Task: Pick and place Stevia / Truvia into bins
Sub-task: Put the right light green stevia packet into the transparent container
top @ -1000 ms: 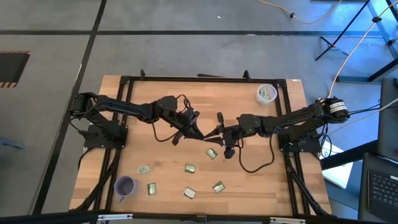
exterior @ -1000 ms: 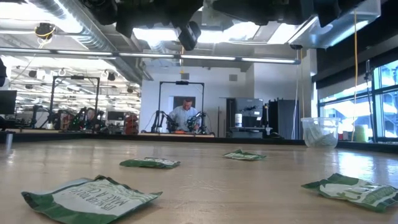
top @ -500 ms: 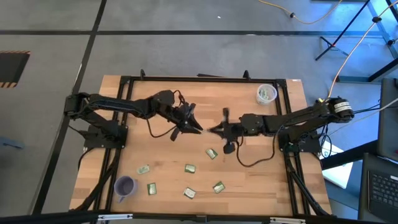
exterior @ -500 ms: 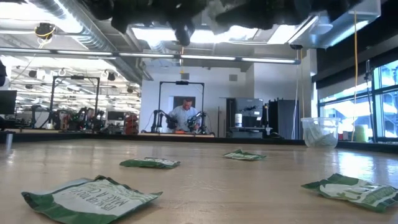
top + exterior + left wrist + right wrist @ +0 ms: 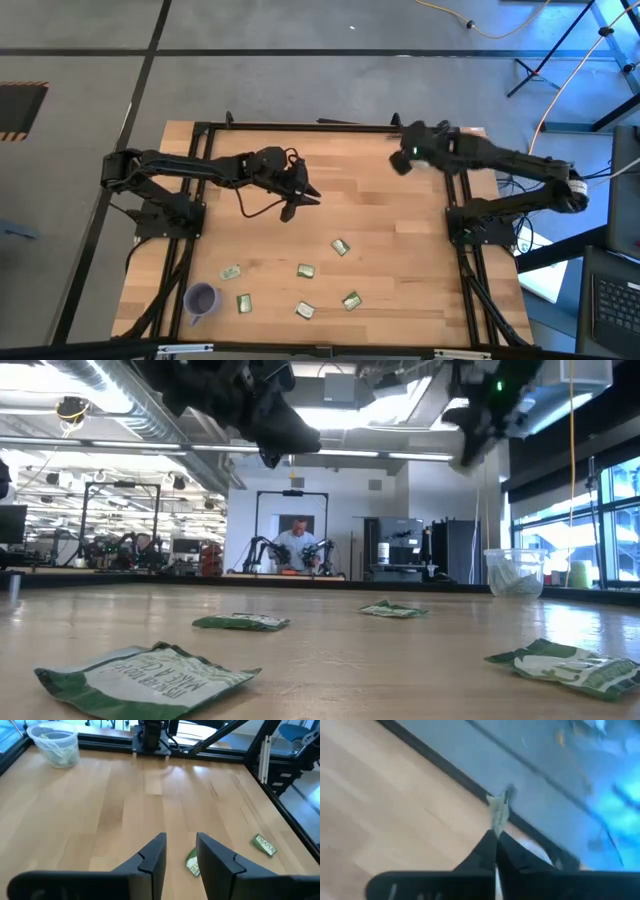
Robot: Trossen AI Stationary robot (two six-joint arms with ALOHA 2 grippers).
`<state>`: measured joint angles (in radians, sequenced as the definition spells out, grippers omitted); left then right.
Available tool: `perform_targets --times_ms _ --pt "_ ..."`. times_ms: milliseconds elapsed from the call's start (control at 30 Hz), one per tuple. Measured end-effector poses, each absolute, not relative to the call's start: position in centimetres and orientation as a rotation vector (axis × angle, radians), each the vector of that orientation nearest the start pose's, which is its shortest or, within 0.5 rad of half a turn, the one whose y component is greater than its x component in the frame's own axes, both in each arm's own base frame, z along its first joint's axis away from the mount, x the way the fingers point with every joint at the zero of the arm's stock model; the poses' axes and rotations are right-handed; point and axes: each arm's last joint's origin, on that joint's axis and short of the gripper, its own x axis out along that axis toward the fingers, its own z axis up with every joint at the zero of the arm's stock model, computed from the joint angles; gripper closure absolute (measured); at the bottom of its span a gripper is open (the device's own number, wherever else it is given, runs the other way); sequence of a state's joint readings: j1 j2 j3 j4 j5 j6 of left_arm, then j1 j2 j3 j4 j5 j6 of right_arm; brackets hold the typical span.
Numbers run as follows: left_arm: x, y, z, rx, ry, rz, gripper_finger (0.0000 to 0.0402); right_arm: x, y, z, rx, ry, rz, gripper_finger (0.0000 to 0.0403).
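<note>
Since a second ago, one sachet (image 5: 497, 815) has travelled from mid-surface toward the white cup (image 5: 54, 745) at the far right corner, pinched edge-on in the closed right end effector (image 5: 403, 160). Released early, it may miss. The left end effector (image 5: 180, 852) hovers centrally, fingers apart, empty.

Table (image 5: 390, 215): middle and rear bare wood, open to passage. Left gripper (image 5: 307, 197) hangs over the centre; right gripper (image 5: 402, 160) near the rear right corner. Six sachets (image 5: 305, 269) scattered across the front. Purple cup (image 5: 201, 298) at the front left corner. Black frame (image 5: 300, 127) borders the edges.
</note>
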<state>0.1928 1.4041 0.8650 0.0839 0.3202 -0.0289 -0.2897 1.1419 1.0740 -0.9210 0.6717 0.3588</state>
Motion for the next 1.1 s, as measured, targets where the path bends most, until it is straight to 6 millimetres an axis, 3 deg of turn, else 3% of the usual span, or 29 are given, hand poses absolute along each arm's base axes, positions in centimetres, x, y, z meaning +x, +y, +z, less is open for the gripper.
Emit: perform_targets --times_ms 267,567,767,1100 --pt "29.8 4.8 24.5 -0.166 0.474 -0.111 0.0304 15.9 -14.1 29.8 0.369 0.982 -1.176 0.0402" --pt "29.8 3.9 24.2 -0.177 0.509 -0.139 0.0304 16.1 -18.7 25.5 0.507 1.200 -1.202 0.0403" --pt "29.8 3.4 24.2 -0.175 0.514 -0.152 0.0304 16.6 -20.3 22.5 0.566 1.345 -1.192 0.0403" --pt "29.8 3.5 24.1 -0.176 0.515 -0.151 0.0304 16.8 -20.6 20.9 0.592 1.448 -1.182 0.0382"
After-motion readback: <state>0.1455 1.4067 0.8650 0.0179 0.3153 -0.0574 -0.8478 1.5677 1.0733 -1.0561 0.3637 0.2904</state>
